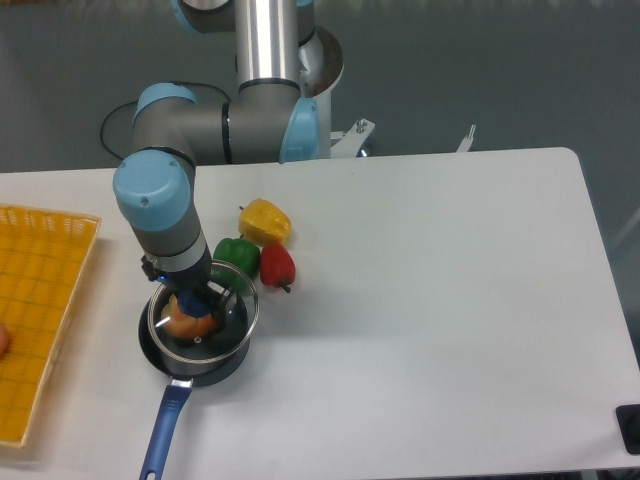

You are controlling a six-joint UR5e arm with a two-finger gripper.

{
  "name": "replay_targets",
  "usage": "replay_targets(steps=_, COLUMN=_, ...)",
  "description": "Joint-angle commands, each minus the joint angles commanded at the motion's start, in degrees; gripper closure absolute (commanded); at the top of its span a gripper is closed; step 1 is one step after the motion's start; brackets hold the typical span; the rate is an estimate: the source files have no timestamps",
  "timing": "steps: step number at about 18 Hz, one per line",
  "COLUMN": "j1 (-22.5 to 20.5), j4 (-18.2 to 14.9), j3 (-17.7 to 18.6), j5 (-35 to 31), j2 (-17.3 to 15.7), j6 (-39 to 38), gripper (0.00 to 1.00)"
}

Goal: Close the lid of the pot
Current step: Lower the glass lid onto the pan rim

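Claw [196, 300] grips blue knob of lid [203, 322]; lid directly above pot [192, 350], orange bun [186, 320] visible through glass. Pot's blue handle points toward front edge of tabletop [430, 300]. Yellow pepper [265, 221], green pepper [238, 254], red pepper [277, 265] clustered just beside pot. Yellow mesh tray [35, 300] at left edge.

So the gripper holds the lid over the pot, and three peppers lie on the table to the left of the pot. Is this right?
Not quite. In the camera view the yellow pepper, green pepper and red pepper lie up and to the right of the pot, not left. The gripper does hold the lid over the pot.
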State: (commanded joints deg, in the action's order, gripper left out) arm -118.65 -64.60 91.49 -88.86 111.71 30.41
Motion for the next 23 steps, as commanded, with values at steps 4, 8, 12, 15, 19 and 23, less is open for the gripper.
replay_targets(steps=4, j1=0.2, j4=0.1, j3=0.0, j5=0.3, j2=0.1, j6=-0.1, gripper=0.49)
replay_targets(steps=8, j1=0.9, j4=1.8, j3=0.1, j5=0.3, j2=0.6, j6=-0.2, gripper=0.49)
replay_targets(steps=12, j1=1.1, j4=2.7, j3=0.1, j5=0.3, j2=1.2, j6=-1.1, gripper=0.49)
replay_targets(steps=15, j1=1.1, j4=2.7, j3=0.1, j5=0.2, j2=1.2, j6=-1.1, gripper=0.49)
replay_targets(steps=19, j1=1.1, j4=2.7, j3=0.1, j5=0.2, j2=1.3, j6=-1.1, gripper=0.49)
replay_targets(steps=23, j1=1.1, j4=2.8, j3=0.1, j5=0.2, j2=1.6, j6=-1.0, gripper=0.49)
